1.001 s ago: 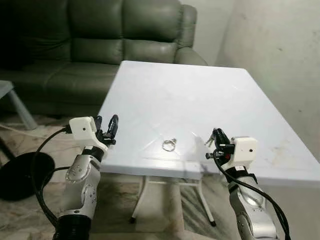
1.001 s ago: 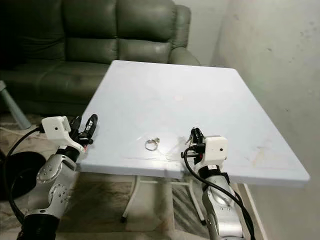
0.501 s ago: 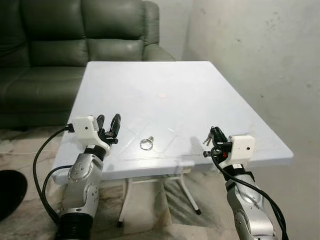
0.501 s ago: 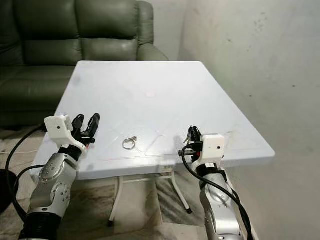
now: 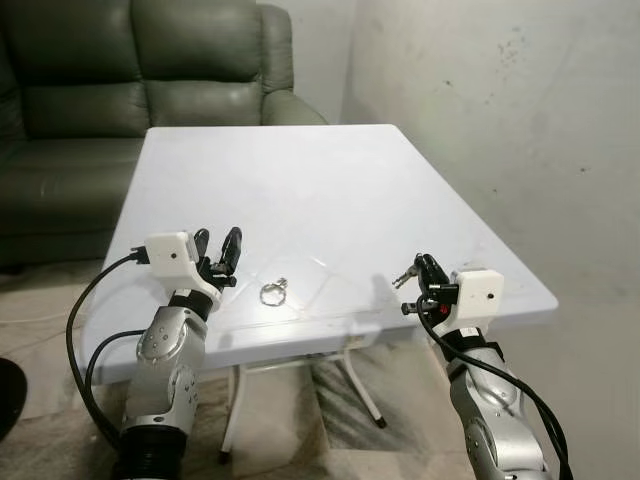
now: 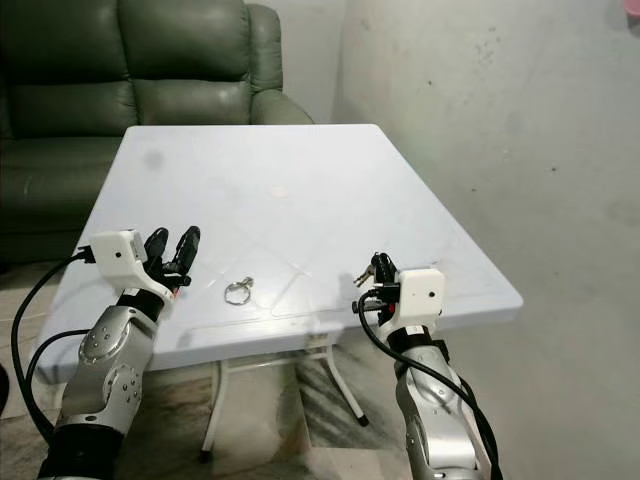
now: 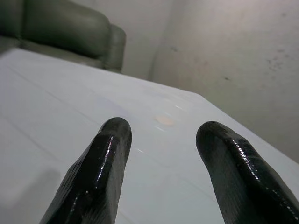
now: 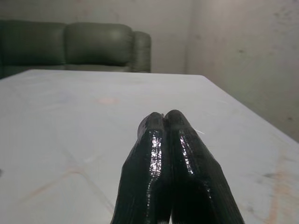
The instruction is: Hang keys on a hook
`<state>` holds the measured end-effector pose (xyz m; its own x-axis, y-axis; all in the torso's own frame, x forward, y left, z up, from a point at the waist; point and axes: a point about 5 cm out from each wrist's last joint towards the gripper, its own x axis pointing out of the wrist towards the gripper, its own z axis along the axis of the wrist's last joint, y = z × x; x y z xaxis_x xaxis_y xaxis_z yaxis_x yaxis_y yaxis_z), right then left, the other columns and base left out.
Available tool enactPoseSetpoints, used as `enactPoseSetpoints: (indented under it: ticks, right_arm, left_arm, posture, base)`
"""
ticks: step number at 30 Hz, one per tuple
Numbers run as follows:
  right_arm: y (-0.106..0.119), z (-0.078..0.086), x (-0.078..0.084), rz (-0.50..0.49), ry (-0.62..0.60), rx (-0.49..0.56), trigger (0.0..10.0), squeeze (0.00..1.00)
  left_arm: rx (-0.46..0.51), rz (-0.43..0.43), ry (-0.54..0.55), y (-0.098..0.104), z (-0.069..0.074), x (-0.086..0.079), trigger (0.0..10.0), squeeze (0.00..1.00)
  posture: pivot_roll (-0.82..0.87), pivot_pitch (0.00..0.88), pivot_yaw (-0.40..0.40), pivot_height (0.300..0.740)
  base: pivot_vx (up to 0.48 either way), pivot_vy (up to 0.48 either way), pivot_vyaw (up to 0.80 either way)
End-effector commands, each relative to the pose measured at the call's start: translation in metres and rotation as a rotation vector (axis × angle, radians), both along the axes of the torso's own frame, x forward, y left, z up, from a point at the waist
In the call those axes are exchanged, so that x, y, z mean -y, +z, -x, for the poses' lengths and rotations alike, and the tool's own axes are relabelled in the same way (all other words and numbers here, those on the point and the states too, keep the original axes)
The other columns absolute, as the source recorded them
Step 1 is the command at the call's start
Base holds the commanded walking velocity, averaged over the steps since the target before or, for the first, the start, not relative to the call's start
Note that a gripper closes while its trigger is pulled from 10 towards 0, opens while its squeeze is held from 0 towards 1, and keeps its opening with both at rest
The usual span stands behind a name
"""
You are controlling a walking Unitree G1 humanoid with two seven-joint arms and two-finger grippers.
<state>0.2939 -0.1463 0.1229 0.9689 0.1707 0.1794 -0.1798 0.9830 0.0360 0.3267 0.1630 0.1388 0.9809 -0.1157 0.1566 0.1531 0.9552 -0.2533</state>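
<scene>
A small metal key ring [image 5: 272,292] lies on the white table [image 5: 300,180] near its front edge, between my two arms. My left gripper [image 5: 217,248] hovers open just left of the ring, above the table's front left part; nothing sits between its fingers [image 7: 110,154]. My right gripper [image 5: 423,270] is held over the front right of the table, shut, with small silvery keys [image 5: 402,277] sticking out at its tip. In the right wrist view its fingers [image 8: 180,154] are pressed together and the keys are hidden.
A dark green sofa [image 5: 130,70] stands behind the table. A bare grey wall [image 5: 500,120] runs along the right side. Marbled floor [image 5: 330,420] shows under the table's white legs [image 5: 355,385].
The whole picture has slid left, so the camera has turned right toward the wall. Both arms have moved over the table, and the key ring has not moved on the table.
</scene>
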Motion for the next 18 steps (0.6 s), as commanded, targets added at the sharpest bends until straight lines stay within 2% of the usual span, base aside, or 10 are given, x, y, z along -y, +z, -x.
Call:
enactPoseSetpoints:
  ticks: [1,18]
  right_arm:
    - [0.0005,0.0006,0.0029,0.012,-0.005,-0.002,10.0,0.0]
    - [-0.0004,0.001,0.0019,0.02,0.012,-0.008,10.0,0.0]
  left_arm:
    - [-0.009,0.007,-0.002,0.001,-0.002,0.0017,10.0,0.0]
    - [-0.015,-0.029,0.003,0.0,-0.0009,-0.0006,10.0,0.0]
  posture:
    - [0.08,0.0,-0.04,0.74]
    - [0.08,0.0,-0.047,0.74]
  base:
    - [0.0,0.0,-0.74]
    - [0.0,0.0,-0.74]
